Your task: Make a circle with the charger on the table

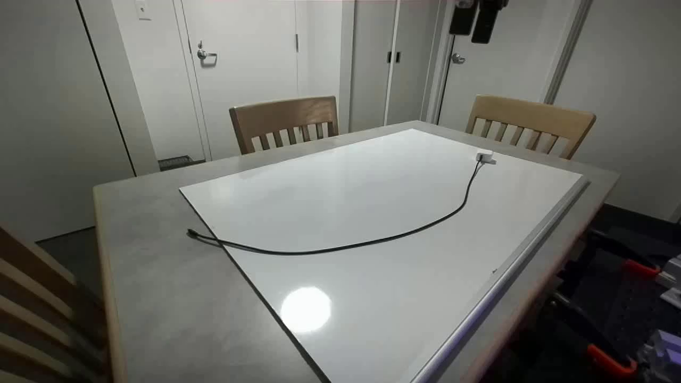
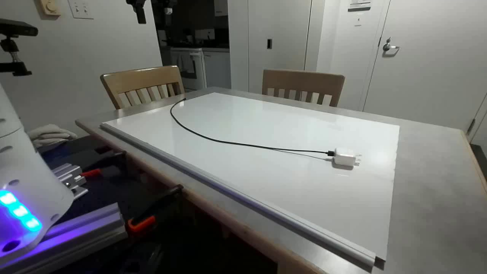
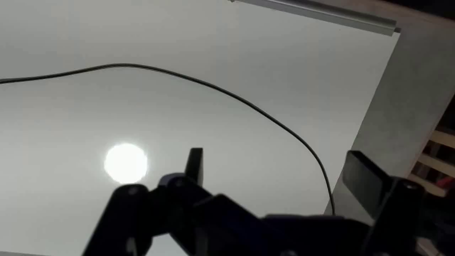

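The black two-fingered gripper (image 3: 279,170) hung with fingers (image 3: 362,181) spread and empty, the thin black charger cable (image 1: 319,251) lay bowed between the short edges of the grey-rimmed white table (image 1: 159,276), and its dark tip (image 1: 192,233) needed, I judged, a soft pinch and low, slow carrying to its white block (image 2: 344,156).

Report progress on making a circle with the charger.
Done: no closed circle yet; the black cable forms an open curve on the table. Under way: nothing visible; the hand hangs open and empty above. Left: closing the circle, likely by bringing the dark connector round to the white adapter, as these ends lie well apart.
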Tool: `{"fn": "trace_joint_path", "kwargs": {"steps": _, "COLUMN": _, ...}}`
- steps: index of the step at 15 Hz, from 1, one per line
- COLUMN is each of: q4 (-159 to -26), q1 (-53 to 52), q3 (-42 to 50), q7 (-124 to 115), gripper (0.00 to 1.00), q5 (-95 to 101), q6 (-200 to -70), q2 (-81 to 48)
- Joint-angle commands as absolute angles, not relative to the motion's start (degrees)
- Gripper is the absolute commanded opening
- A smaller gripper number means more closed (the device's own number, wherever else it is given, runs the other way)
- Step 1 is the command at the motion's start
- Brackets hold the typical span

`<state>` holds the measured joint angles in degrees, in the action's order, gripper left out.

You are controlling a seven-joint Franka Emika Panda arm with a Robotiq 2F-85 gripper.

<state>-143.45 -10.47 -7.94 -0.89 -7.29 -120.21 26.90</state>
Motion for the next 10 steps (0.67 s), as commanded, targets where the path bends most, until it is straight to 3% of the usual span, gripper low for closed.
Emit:
{"fn": "trace_joint_path", "kwargs": {"steps": 1, "q4": -143.4, "q1": -10.4, "q3": -8.0, "q7": -0.9, "gripper": 1.0, "q5": -7.3, "q6": -120.1, "q2": 26.9}}
{"fn": "trace_joint_path", "kwargs": {"steps": 7, "q4": -139.2, "q1": -10.5, "q3": -5.9, "q7": 7.5, "gripper": 1.0, "q5": -6.1, "q6": -122.4, "q2": 20.8}}
{"fn": "trace_joint_path", "kwargs": {"steps": 10, "q4": -141.4, "q1": -10.4, "q3": -6.7, "q7": 4.4, "gripper": 1.0, "q5": -6.5, "q6": -121.2, "q2": 24.2}}
